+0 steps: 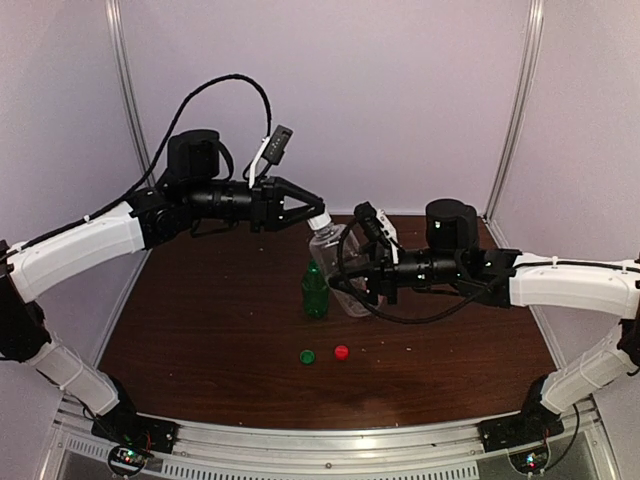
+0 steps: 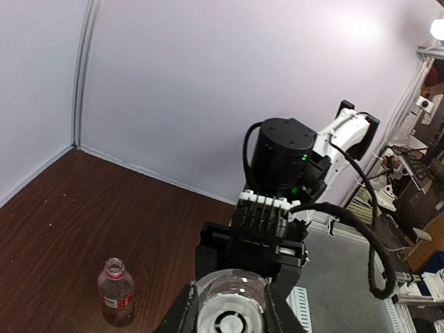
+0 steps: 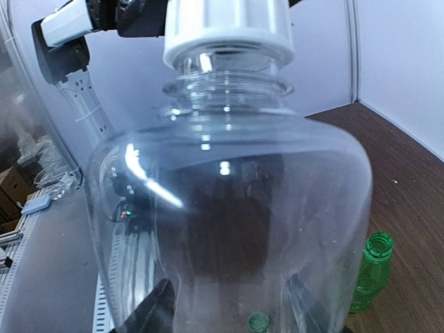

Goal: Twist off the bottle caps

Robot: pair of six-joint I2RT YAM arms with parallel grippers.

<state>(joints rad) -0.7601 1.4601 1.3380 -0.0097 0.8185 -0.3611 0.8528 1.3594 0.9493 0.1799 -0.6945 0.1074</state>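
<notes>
top external shows the left gripper pinching the white cap and the right gripper clamping the clear bottle tilted above mid-table, so twist squarely about the neck with the bottle braced.

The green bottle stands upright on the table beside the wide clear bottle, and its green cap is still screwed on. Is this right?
No, one detail is wrong. The green bottle does stand upright on the table beside the wide clear bottle, but its neck is open, as the right wrist view shows. The green cap lies loose on the table.
</notes>
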